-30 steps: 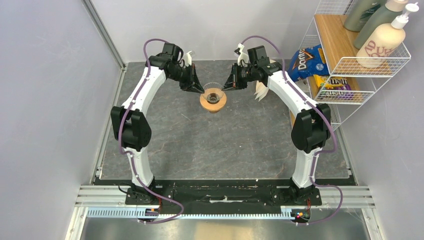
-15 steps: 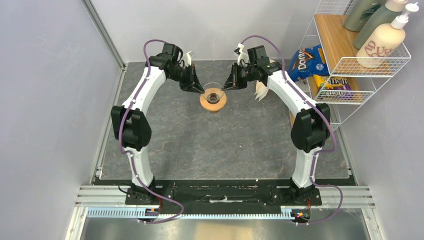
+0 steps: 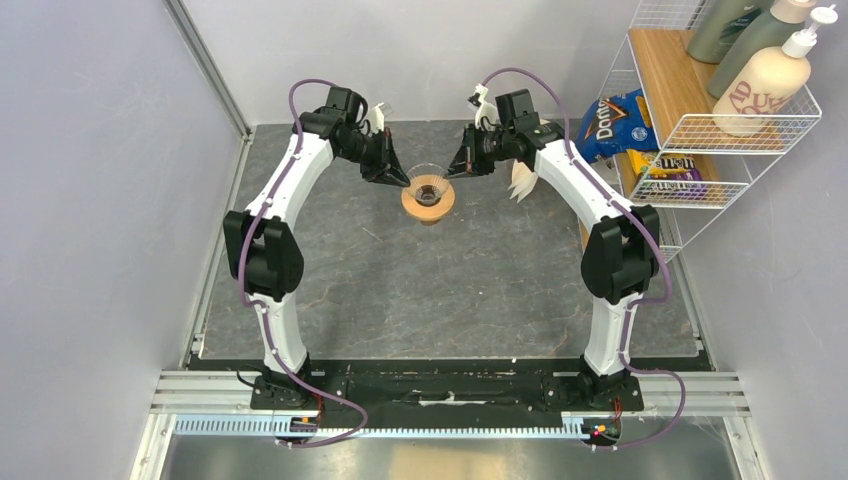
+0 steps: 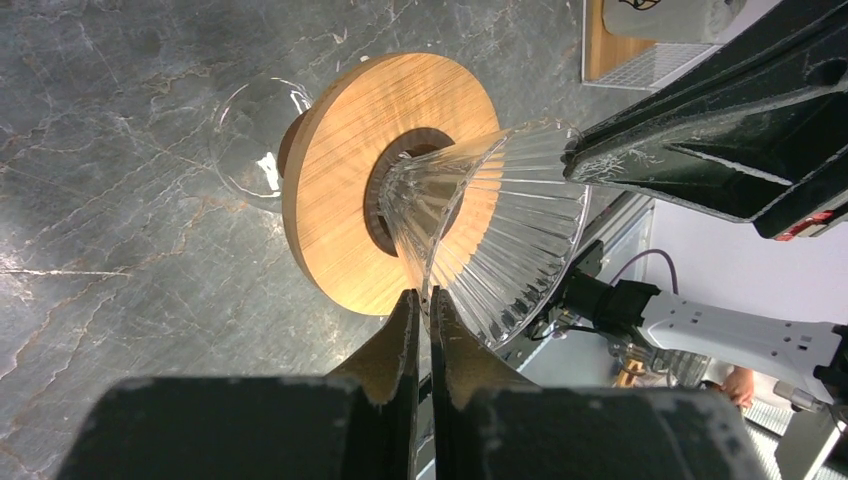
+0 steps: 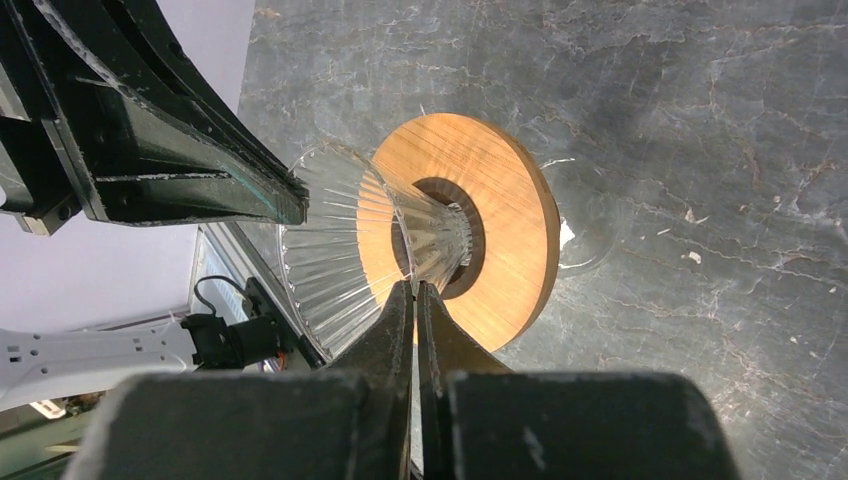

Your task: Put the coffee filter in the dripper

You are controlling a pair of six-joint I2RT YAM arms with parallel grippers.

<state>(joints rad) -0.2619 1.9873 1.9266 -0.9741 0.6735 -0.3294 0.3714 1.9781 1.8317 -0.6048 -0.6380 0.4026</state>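
On the grey table (image 3: 450, 290) both arms reach to the far middle, where the dripper (image 3: 427, 195) is, with its wooden ring (image 4: 340, 170) under the glass cone. The left gripper (image 4: 423, 300) is closed on the thin glass rim from one side, and the right gripper (image 5: 415, 292) is closed on it from the opposite side. The coffee filter (image 3: 520, 184) hangs from the right arm near its wrist, not yet in the cone. I think the right gripper should let go gently and fetch it, while the left one holds the glass without twisting; pinch the paper by one edge only
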